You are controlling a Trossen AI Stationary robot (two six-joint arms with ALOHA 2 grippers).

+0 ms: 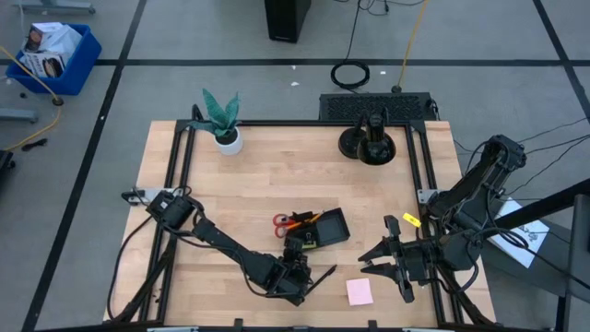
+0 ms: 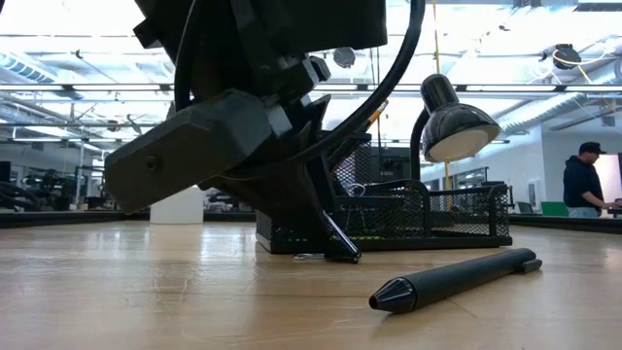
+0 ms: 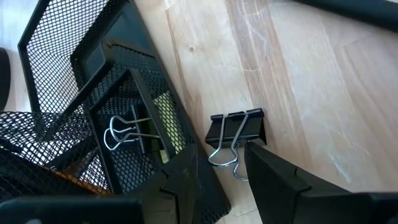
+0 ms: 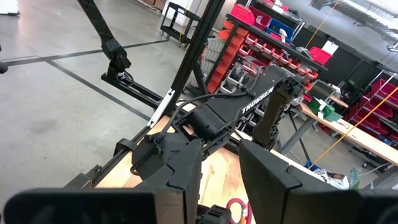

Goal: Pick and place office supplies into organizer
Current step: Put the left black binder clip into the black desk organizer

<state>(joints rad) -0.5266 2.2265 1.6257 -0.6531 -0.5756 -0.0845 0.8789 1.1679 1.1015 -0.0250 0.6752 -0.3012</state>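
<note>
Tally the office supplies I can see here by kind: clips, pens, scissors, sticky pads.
Clips: 2, one on the table at, one in the organizer at
Pens: 1
Scissors: 1
Sticky pads: 1
Total: 5

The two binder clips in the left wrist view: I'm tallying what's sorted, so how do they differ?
The table clip lies on bare wood just outside the organizer; the tray clip sits inside a mesh compartment. The table clip shows its black body plainly; of the tray clip mainly the wire handles show. The left gripper stands over the table clip, not the tray clip. Both have silver wire handles.
</note>
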